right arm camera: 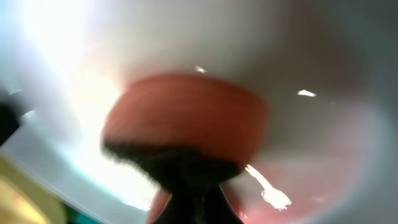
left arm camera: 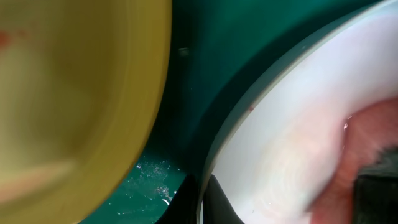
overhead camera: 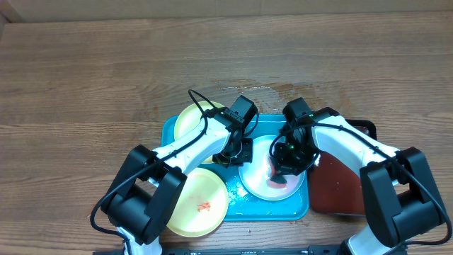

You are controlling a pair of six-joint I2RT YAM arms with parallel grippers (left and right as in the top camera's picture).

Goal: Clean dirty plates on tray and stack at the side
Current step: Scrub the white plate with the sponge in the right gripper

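Note:
The turquoise tray [overhead camera: 168,131] holds a pale blue-white plate [overhead camera: 255,172] with a red smear, and a pale yellow-green plate [overhead camera: 190,119] at its back left. A second yellow-green plate [overhead camera: 202,202] with a small red smear overlaps the tray's front left corner. My left gripper [overhead camera: 232,152] is shut on the white plate's left rim, one finger on each side [left arm camera: 202,199]. My right gripper [overhead camera: 287,170] is shut on a red-orange sponge with a dark scouring side [right arm camera: 186,118] and presses it on the white plate [right arm camera: 186,37].
A smaller dark red tray [overhead camera: 340,188] lies right of the turquoise tray, under my right arm. A wet patch [overhead camera: 272,91] marks the wooden table behind the tray. Water drops lie on the tray floor [left arm camera: 152,180] beside the yellow plate [left arm camera: 74,93].

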